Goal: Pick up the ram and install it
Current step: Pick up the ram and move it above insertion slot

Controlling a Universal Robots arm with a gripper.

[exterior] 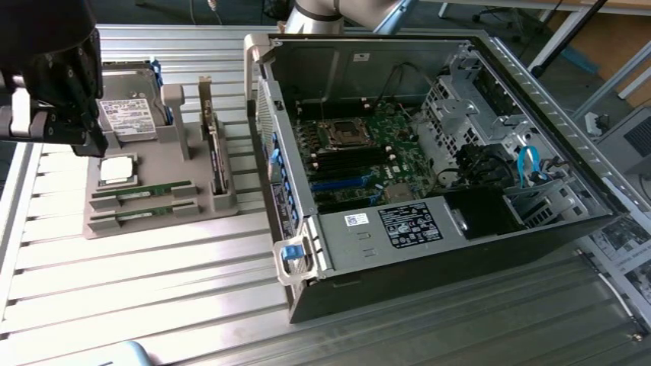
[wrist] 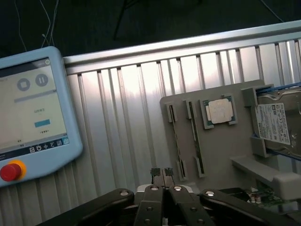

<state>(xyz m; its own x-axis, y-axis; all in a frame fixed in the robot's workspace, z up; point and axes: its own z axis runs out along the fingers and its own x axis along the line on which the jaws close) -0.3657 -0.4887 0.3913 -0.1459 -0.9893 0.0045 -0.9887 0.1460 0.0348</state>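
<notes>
Harsh glare on the table, murk everywhere else

The ribbed metal table [exterior: 122, 282] blows out near-white toward the exterior view's left, while the inside of the computer case [exterior: 328, 70] sits dim. From my wrist, a bright glare band crosses the slats, the pendant screen [wrist: 28, 103] looks washed out, and my gripper [wrist: 162, 175] is in shadow.

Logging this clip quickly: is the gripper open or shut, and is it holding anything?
Gripper: shut, fingertips together, holding nothing.
</notes>
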